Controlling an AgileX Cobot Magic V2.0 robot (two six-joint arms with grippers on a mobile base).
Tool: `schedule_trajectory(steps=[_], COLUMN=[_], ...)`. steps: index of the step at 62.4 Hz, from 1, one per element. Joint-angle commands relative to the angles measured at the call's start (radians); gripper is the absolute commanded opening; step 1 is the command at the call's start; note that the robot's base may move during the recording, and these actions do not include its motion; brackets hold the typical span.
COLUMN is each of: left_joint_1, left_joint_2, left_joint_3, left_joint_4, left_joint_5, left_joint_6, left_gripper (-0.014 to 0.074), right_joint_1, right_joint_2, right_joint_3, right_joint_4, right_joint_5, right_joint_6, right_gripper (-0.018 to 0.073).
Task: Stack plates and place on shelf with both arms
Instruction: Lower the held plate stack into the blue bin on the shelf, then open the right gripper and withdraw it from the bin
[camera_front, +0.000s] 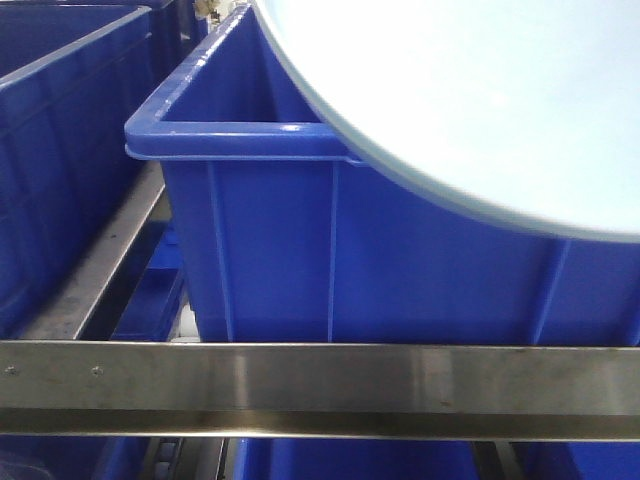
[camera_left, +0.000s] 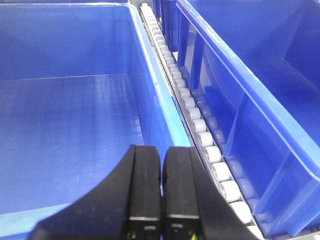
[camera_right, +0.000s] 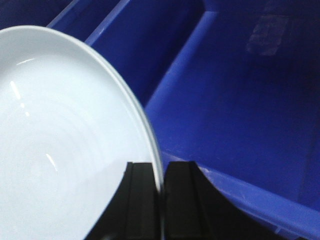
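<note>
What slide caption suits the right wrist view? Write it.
Right gripper clamping a pale round plate's rim above blue plastic crates.

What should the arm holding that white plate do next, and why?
Probably carry the plate on toward the shelf. The right gripper pinches its rim, and it hangs above a blue crate, resting on nothing. The left gripper is shut and empty.

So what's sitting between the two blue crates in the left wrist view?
A row of small white rollers, like a conveyor track, runs along the gap between the left crate and the right crate, seen in the left wrist view.
</note>
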Motion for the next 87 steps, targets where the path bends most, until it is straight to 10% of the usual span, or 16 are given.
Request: schedule_trajectory(steps=[1, 46, 87], left_joint_1=[0.0, 0.0, 0.0], left_joint_2=[0.005, 0.005, 0.005], left_joint_3=[-0.031, -0.031, -0.031], left_joint_4=[-0.006, -0.006, -0.006], left_joint_5=[-0.095, -0.095, -0.095], left_joint_6=[-0.002, -0.002, -0.002], left_gripper=[0.0084, 0.0084, 0.0084], right_joint_1=[0.003, 0.001, 0.001], right_joint_2=[-0.004, 0.584, 0.983], right_joint_3=[-0.043, -0.558, -0.636], right_joint_4=[0.03, -0.131, -0.222], right_joint_5=[-0.133, -0.136, -0.161], right_joint_6=[-0.004, -0.004, -0.004], right_gripper=[0.0056, 0.0056, 0.0059])
